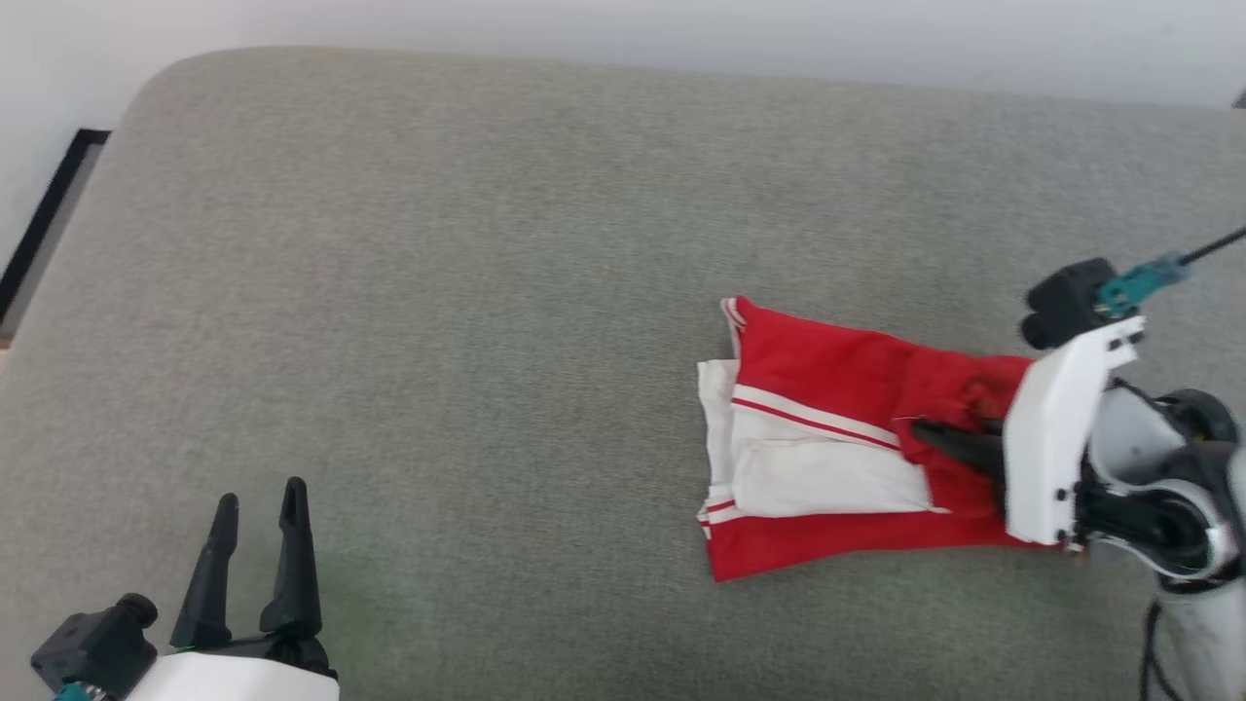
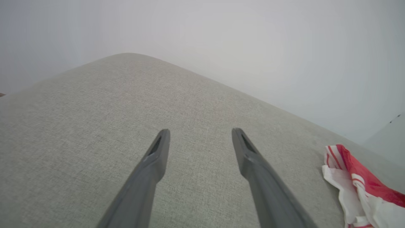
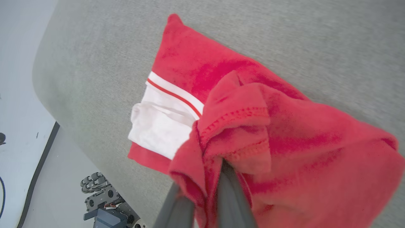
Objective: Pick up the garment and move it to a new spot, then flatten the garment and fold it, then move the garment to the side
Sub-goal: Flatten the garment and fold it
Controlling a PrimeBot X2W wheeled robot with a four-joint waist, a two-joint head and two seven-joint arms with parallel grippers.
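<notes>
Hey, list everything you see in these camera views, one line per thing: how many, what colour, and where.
garment: one, red with white sleeves and red-and-white striped trim, lying folded on the right part of the cushioned surface, right end bunched.
cushioned surface: one, grey fabric, spanning the head view, under the garment.
wall: one, white, behind the cushioned surface.
dark strip: one, black, at the far left of the head view.
wheeled base: one, dark grey, on the floor beside the cushioned surface.
left hand: one, dark fingers, open, lower left, apart from the garment.
right hand: one, dark fingers on a white wrist, shut on the garment's bunched right end.
</notes>
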